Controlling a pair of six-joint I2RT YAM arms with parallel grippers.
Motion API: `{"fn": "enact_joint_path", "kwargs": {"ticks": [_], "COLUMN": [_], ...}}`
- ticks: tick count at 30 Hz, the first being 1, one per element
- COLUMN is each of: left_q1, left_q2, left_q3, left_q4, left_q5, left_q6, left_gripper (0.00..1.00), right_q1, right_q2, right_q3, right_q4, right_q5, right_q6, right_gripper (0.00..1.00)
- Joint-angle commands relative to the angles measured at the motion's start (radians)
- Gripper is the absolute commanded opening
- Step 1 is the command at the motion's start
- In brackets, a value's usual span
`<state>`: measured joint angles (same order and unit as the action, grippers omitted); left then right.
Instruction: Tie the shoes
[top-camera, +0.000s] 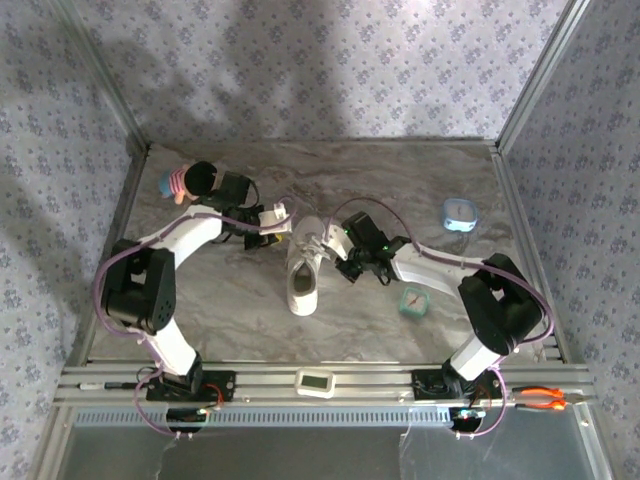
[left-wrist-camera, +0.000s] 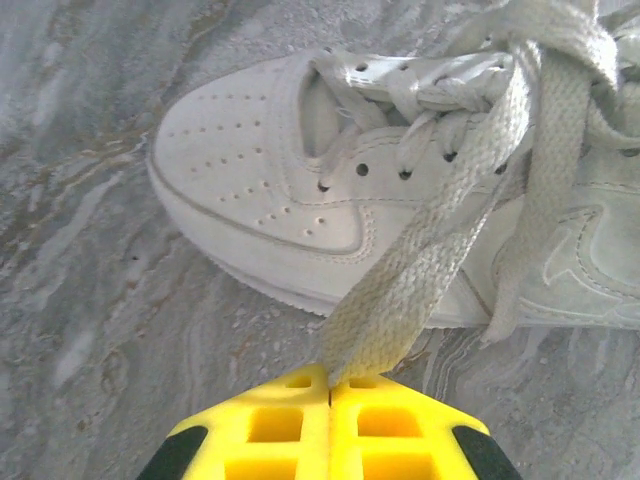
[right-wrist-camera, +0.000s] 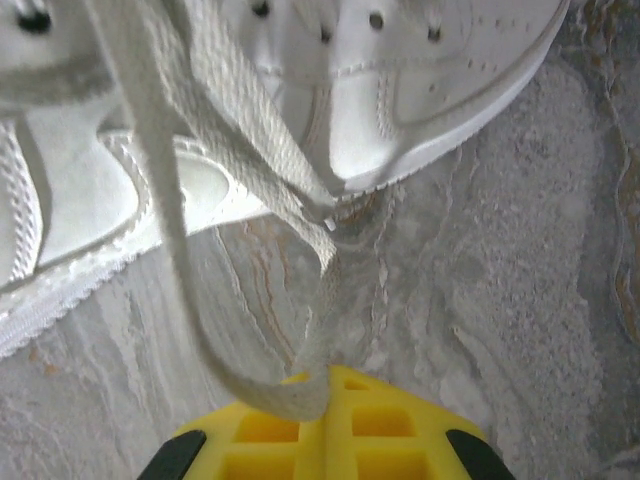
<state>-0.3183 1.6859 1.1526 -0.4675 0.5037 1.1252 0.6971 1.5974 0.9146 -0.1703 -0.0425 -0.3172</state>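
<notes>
Our sneaker lies near-to-far on the tabletop, toe pointing away. The left claw and right claw are each clamped on a lace.

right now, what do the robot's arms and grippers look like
The left arm and right arm have white links, black joints and looping purple cables. The left gripper and right gripper are yellow with square hollows and black outer edges.

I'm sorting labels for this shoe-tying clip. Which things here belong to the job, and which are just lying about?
In the job: white sneaker; laces; left gripper and right gripper, each shut on a lace.
Lying about: doll; small blue object; small teal object; orange-handled pliers.
</notes>
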Motion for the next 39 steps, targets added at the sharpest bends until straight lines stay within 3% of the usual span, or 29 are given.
{"fn": "enact_joint_path", "kwargs": {"ticks": [1,20,39], "left_q1": [0.007,0.021,0.038], "left_q2": [-0.031,-0.11,-0.183], "left_q3": [-0.018,-0.043,-0.142], "left_q4": [-0.008,-0.03,-0.012], "left_q5": [-0.004,-0.077,-0.162], "left_q6": [-0.009,-0.108,-0.158], "left_gripper": [0.0,0.0,0.0], "right_q1": [0.007,0.021,0.001], "right_q2": [-0.027,-0.05,-0.011], "right_q3": [0.043,0.201,0.236], "right_q4": [-0.11,-0.38,-0.498], "right_q5": [0.052,0.157,0.137], "right_q6": [0.049,0.125,0.173], "right_gripper": [0.0,0.0,0.0]}}
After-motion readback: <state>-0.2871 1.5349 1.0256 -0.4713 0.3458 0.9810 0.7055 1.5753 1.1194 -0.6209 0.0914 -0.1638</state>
